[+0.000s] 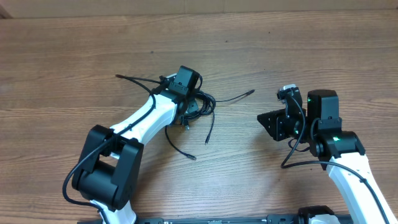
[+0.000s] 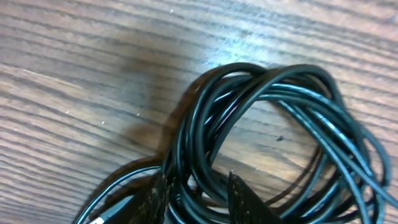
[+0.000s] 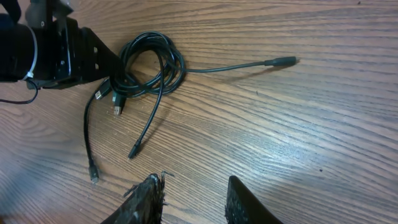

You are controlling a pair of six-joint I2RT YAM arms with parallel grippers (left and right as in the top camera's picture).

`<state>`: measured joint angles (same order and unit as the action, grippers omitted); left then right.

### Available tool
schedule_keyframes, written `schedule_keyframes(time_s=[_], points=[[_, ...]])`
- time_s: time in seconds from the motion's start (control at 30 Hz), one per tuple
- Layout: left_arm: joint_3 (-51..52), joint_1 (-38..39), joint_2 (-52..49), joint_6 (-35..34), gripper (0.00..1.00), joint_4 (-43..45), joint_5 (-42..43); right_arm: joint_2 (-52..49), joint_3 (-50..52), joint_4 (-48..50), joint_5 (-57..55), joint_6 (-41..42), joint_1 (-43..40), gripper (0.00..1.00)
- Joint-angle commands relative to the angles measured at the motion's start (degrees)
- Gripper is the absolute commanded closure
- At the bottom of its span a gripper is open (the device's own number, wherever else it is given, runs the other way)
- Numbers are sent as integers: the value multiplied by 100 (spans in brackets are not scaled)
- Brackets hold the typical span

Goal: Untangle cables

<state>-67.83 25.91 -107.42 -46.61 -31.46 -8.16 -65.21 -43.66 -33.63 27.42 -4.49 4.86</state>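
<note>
The cables [image 1: 204, 102] are thin black cords bunched in a loose coil mid-table, with loose ends trailing right [image 1: 250, 92] and toward the front [image 1: 206, 142]. My left gripper [image 1: 189, 107] is down on the coil's left side. In the left wrist view its fingers [image 2: 158, 199] straddle several strands of the cables [image 2: 267, 93], and a sliver of wood still shows between the strands and the right finger, so the left gripper [image 2: 199, 200] is partly open around them. My right gripper [image 1: 268, 122] hovers to the right, open and empty [image 3: 194, 199], facing the cables [image 3: 152, 62].
The table [image 1: 298, 43] is wood-grain. From the coil, plug ends lie spread on it: one far right [image 3: 283, 61], two nearer the front [image 3: 134, 151] [image 3: 93, 174]. The left arm [image 3: 43, 50] covers the coil's left edge. The right arm's own thick wire [image 1: 292, 152] loops beside it.
</note>
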Motion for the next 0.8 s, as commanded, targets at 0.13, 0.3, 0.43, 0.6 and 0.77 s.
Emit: schedule_keyframes(time_s=[0.13, 0.3, 0.43, 0.6, 0.77], points=[[26, 42, -352, -17, 58, -219, 28, 13, -140, 50, -42, 22, -9, 68], [26, 42, -509, -39, 62, -214, 31, 13, -142, 50, -42, 22, -9, 68], [24, 42, -509, -39, 79, -210, 101, 13, -140, 50, -42, 22, -9, 68], [22, 37, -507, -35, 96, -214, 247, 13, -140, 50, -42, 22, -9, 68], [-63, 35, -409, 22, 96, -372, 337, 13, -140, 50, -42, 22, -9, 68]])
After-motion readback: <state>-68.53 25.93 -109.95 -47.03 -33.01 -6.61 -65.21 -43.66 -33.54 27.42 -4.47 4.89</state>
